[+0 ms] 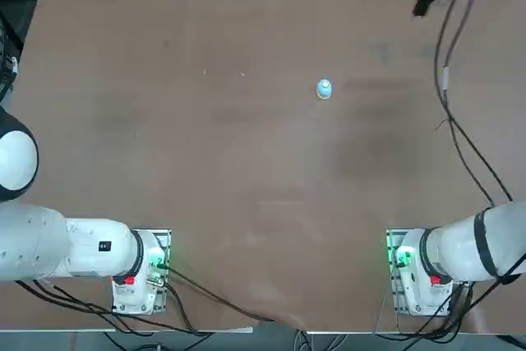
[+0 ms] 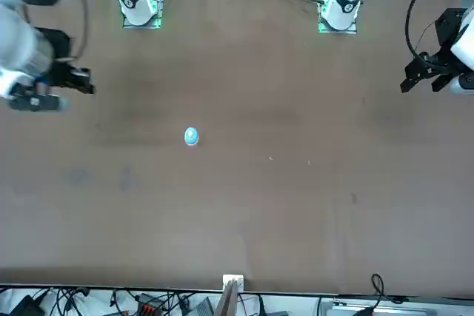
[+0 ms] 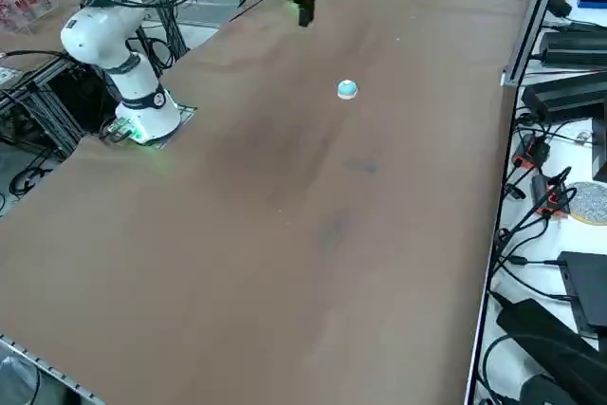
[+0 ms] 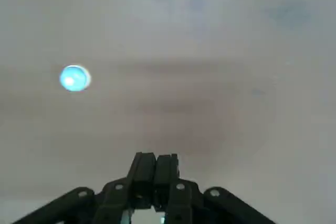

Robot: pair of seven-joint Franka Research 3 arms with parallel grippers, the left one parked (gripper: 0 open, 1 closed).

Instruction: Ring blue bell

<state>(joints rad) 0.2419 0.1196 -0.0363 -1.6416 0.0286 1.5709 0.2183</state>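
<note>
on the far half of the brown counter point(image 1: 230, 154), a bit right of ctr, sits the blue bell point(image 1: 324, 89), upright, light-blue dome w/ a pale top button. right gripper point(image 4: 156, 156) is up above the counter, well apart from the bell, over toward the far right; its fingers are together, nothing btwn them. thin black cables point(image 1: 448, 104) hang near the right arm point(image 1: 468, 246), whose base is at the near edge, right side.

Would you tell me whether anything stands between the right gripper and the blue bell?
Nothing visible does: the right gripper, shut, hangs above the table, and only bare tabletop shows between it and the blue bell.
</note>
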